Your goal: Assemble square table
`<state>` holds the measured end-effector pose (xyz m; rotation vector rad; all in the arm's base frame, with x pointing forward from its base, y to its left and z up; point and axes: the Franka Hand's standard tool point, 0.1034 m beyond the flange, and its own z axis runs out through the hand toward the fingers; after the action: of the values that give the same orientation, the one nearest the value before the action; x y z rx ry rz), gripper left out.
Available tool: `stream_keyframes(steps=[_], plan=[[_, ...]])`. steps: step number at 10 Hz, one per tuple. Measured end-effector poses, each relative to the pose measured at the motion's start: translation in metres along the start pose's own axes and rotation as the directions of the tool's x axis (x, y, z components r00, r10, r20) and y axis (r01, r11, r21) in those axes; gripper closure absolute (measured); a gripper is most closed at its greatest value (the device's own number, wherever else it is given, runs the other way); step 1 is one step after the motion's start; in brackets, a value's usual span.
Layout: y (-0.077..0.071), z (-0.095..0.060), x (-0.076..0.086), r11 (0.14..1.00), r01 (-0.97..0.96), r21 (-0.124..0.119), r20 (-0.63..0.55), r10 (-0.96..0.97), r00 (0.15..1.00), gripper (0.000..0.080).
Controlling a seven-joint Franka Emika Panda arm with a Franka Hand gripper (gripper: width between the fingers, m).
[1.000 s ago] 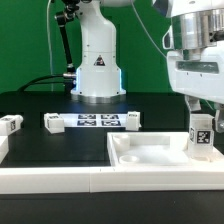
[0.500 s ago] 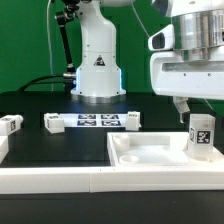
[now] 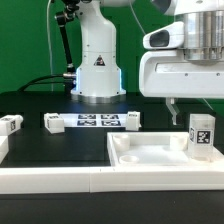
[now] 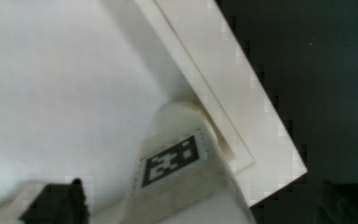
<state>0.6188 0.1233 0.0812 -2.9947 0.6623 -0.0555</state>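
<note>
The square table [image 4: 69, 90] fills most of what the wrist camera sees. Its pale recessed face ends at the raised rim [image 4: 220, 90], which crosses as a slanted band. Beyond the rim lies the black tabletop [image 4: 318, 60]. A white leg [image 4: 172, 150] stands just inside the rim, tight against it, with a black-and-white tag [image 4: 172, 163] on its face. The gripper [image 4: 197, 203] is spread wide. One dark fingertip [image 4: 55, 200] hangs inside the rim over the recessed face. The other fingertip [image 4: 345, 200], dim and blurred, is outside the rim, and neither touches the leg.
</note>
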Motion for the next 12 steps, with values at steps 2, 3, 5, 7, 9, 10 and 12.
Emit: stream_keyframes(steps=[2,3,5,7,9,10,12], plan=[[0.0019,-0.0005,0.0019,0.980,0.199,-0.007,-0.003,-0.199,0.980,0.0150],[0.0022,-0.0005,0.0021,0.967,0.255,-0.007,-0.003,-0.255,0.967,0.0150],[0.0020,-0.0005,0.0019,0.925,0.380,-0.009,-0.002,-0.380,0.925,0.0150],[0.0022,-0.0004,0.0019,0.912,0.409,-0.009,-0.001,-0.409,0.912,0.0150],[0.0022,-0.0003,0.0018,0.913,0.407,-0.009,-0.001,-0.407,0.913,0.0275],[0.0023,-0.0003,0.0018,0.913,0.407,-0.009,-0.001,-0.407,0.913,0.0426],[0.0030,-0.0003,0.0023,0.922,0.387,-0.009,-0.001,-0.387,0.922,0.0511]])
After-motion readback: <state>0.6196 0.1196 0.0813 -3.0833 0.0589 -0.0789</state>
